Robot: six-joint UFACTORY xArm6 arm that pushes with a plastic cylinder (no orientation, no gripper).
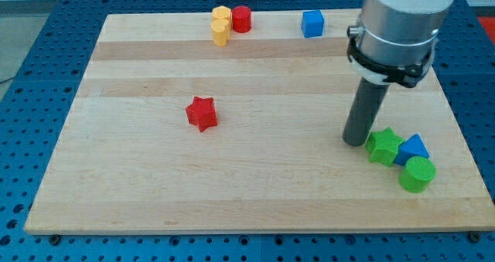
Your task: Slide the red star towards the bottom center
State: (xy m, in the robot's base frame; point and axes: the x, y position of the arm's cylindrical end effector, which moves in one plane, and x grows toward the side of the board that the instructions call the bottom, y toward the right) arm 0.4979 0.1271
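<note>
The red star (202, 113) lies on the wooden board (155, 192), left of the middle. My tip (356, 141) rests on the board far to the star's right, just left of the green star (383, 146). The rod rises from it toward the view's top right.
A blue triangle block (414, 148) and a green cylinder (418, 174) sit right of the green star. At the view's top edge stand a yellow block (221, 25), a red cylinder (242, 18) and a blue cube (312, 23).
</note>
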